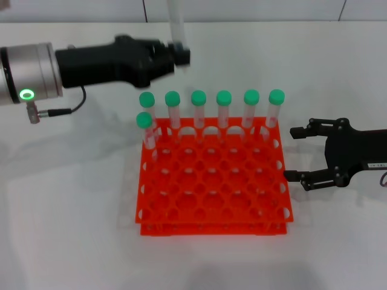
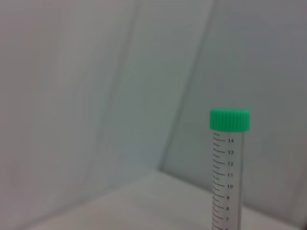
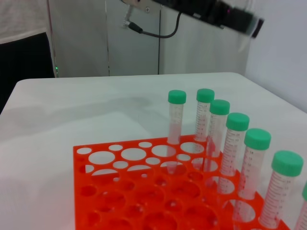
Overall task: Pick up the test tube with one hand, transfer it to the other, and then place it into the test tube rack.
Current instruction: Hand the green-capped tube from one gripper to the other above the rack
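The white table [image 1: 66,229] is spreading matte and smooth under everything, with pale wall panels rising behind it. The left arm [image 1: 27,72], silver-white with a green glowing ring, is reaching in level from nine o'clock, high above the far edge of the rack. Its black left gripper [image 1: 179,53] is clamping the test tube [image 1: 175,18], a slim clear plastic tube standing upright out of the fingers and running off the top of the head view; the left wrist view is showing its ribbed green screw cap and printed scale [image 2: 229,158].

The test tube rack [image 1: 211,181], a square, glossy orange-red two-tier grid of round holes, is sitting at the table's centre. Seven other green-capped tubes [image 1: 224,109] are standing in it: six along the far row, one in front of the row's nine-o'clock end.

The right gripper [image 1: 293,154], black with a small white sticker, is hovering at three o'clock just beside the rack, its fingers spread apart and holding nothing.
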{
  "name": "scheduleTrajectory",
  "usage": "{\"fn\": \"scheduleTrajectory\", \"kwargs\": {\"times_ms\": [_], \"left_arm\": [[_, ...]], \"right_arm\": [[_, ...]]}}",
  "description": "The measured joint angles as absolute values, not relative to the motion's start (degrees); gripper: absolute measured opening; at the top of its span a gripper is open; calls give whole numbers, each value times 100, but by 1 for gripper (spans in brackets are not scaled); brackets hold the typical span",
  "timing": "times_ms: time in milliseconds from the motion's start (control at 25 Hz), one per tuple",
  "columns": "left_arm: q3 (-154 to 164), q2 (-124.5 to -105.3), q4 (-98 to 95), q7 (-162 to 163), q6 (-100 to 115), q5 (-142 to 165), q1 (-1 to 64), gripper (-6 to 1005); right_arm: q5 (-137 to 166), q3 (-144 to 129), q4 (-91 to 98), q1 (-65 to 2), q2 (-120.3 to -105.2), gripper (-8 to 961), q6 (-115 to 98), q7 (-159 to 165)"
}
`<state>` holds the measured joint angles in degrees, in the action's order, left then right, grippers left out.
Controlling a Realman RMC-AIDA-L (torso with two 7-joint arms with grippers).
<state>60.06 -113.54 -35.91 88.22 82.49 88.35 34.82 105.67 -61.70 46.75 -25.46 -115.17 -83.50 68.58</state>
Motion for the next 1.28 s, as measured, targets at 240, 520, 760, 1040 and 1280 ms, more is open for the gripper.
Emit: {"fn": "scheduleTrajectory", "kwargs": {"times_ms": [240,520,760,1040,1280], "left_arm": [[6002,-11309,-3899,8902,8933,9789,3664,239],[6012,-11383,-4165,8765,9095,10712,3794,244],[6012,-11549,-4096,8659,8899,11303,3983,249],[6038,-11609,-4022,8435,8863,11393,4105,254],[6055,-11610,-3893,8317,8853,11457,4178,259]], "right_arm": [[10492,-6191,4675,-2479,-11522,855,-8359,6856],[10391,-6222,4672,-2461,-11526,854,-8368,6855],[10322,-6221,4665,-2445,-11531,855,-8368,6855],[10323,-6201,4658,-2411,-11532,855,-8367,6855],[10325,-6176,4687,-2390,-11489,853,-8462,6908]]}}
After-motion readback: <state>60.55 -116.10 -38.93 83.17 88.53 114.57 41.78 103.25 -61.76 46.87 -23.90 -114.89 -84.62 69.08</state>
